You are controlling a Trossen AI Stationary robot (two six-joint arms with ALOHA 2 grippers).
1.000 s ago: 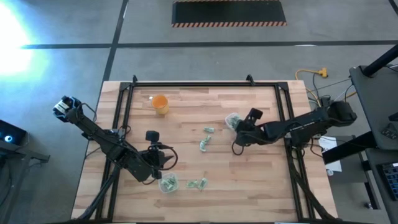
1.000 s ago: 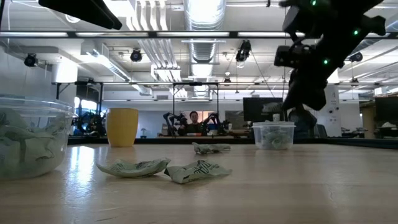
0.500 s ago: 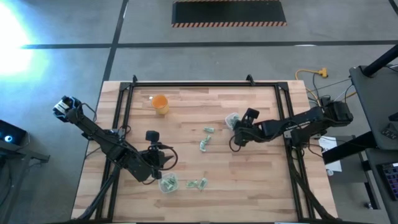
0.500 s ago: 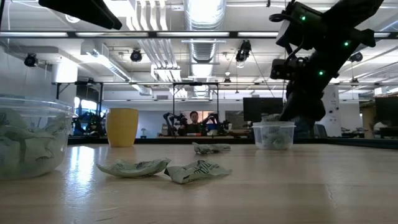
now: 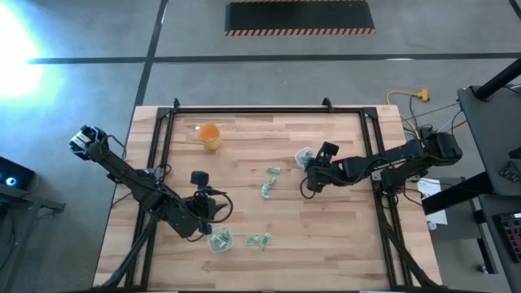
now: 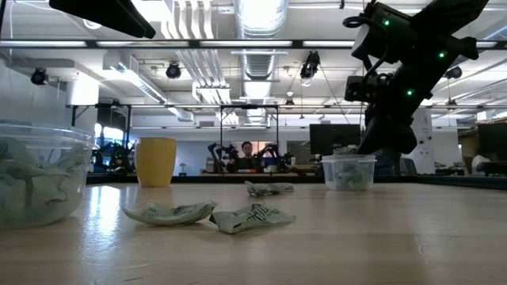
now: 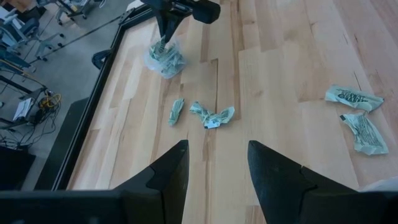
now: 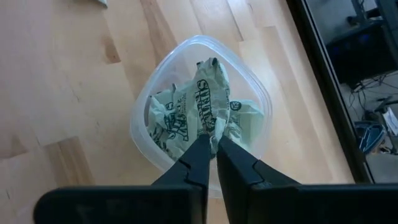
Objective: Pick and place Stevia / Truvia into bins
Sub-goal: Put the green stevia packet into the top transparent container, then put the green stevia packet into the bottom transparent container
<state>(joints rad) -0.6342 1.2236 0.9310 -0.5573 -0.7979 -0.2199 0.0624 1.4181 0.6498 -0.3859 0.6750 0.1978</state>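
Wooden table (image 5: pixel 326 220): right pincer (image 8: pixel 214 144) reaches down over cup (image 8: pixel 140 130), fingertips pinching a sachet (image 8: pixel 208 99).

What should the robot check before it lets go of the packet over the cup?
1. Right gripper is over the right cup: ok.
2. Its fingers pinch a packet: ok.
3. Packet hangs inside the cup's rim, above the packets already in it: ok.
4. Cup stands upright on the table: ok.
5. Left gripper is open, waiting by the left cup, out of the way: ok.
6. Loose packets still lie on the table to fetch next: ok.
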